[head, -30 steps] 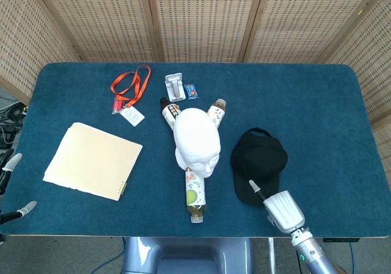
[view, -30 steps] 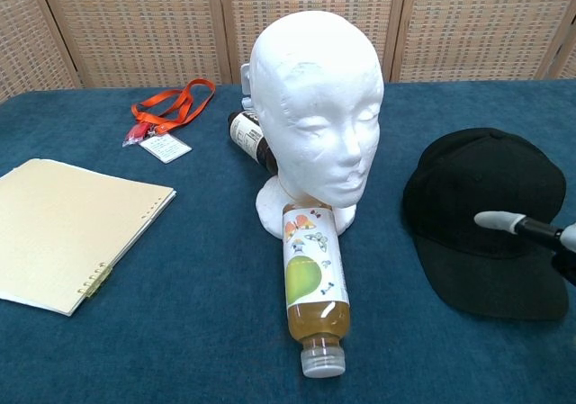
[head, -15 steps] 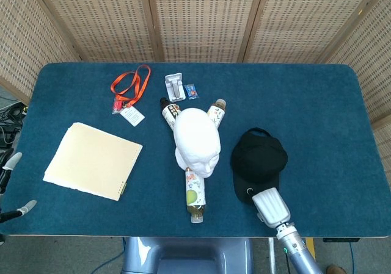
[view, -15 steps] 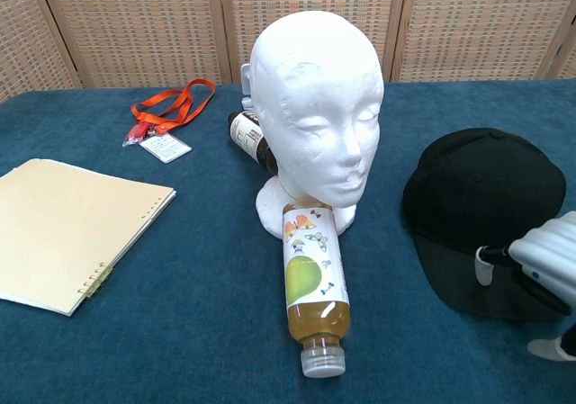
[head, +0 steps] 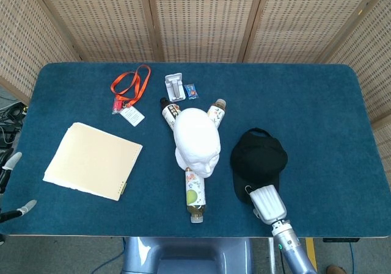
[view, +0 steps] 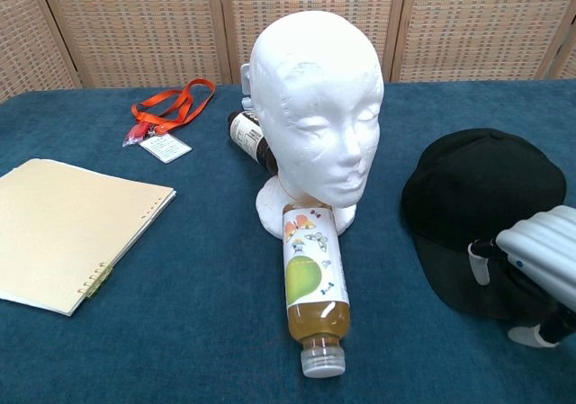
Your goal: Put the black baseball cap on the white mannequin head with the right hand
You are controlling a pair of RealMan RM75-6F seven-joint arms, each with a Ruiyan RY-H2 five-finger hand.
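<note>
Moved since a second ago: right hand (view: 540,269), now in over the brim of the black cap (view: 481,197) from the near side; cap itself unshifted.

Cap: flat on the table (head: 317,103), just right of the mannequin head (view: 315,116), brim toward the table's near edge.

Right hand: at the cap's brim, one of its fingers (view: 479,262) lying on top, another showing below the edge; whether they have closed on the brim cannot be told.

Left hand (head: 15,188): only fingertips at the frame edge, far left of the head, apart and holding nothing.

Mannequin head: upright, bare; bottle (view: 310,287) lying just in front of it.

Step in hand: taking hold of the cap. Next move likely calls for a firm pinch on the brim, then a lift up and leftward over the head's crown.
</note>
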